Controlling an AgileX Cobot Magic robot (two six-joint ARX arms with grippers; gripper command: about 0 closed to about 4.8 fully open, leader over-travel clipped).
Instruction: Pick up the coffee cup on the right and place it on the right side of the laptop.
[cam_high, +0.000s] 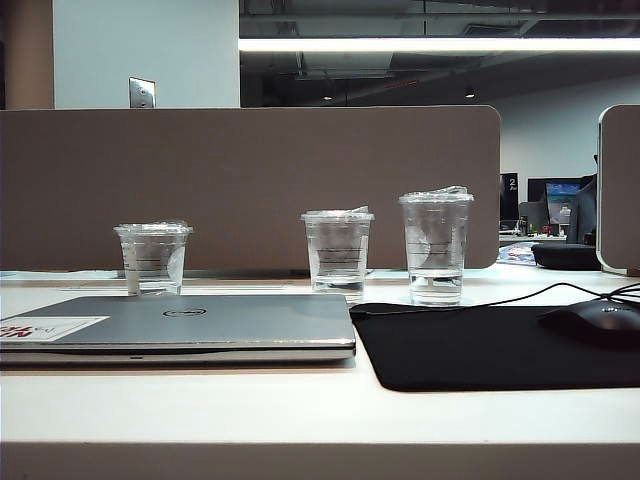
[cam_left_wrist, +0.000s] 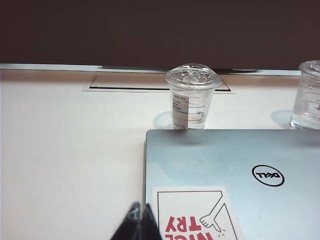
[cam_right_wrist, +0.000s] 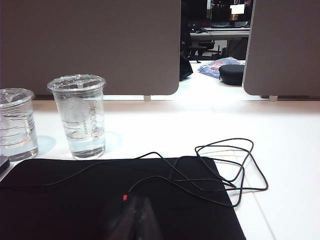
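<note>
The coffee cup (cam_high: 436, 250), the tallest of three clear lidded cups, stands upright behind the black mouse mat, right of the other two; it also shows in the right wrist view (cam_right_wrist: 80, 117). The closed silver-grey laptop (cam_high: 200, 325) lies flat at the front left, its logo and red-lettered sticker visible (cam_left_wrist: 235, 170). My left gripper (cam_left_wrist: 140, 222) is shut and empty, over the laptop's near left corner. My right gripper (cam_right_wrist: 137, 220) is shut and empty, high over the mouse mat and well short of the coffee cup. Neither gripper appears in the exterior view.
The medium cup (cam_high: 338, 255) and the shortest cup (cam_high: 153, 258) stand behind the laptop. A black mouse mat (cam_high: 480, 350) lies right of the laptop, with a black mouse (cam_high: 595, 322) on it and a looped cable (cam_right_wrist: 220, 170) trailing off. A grey partition (cam_high: 250, 185) backs the desk.
</note>
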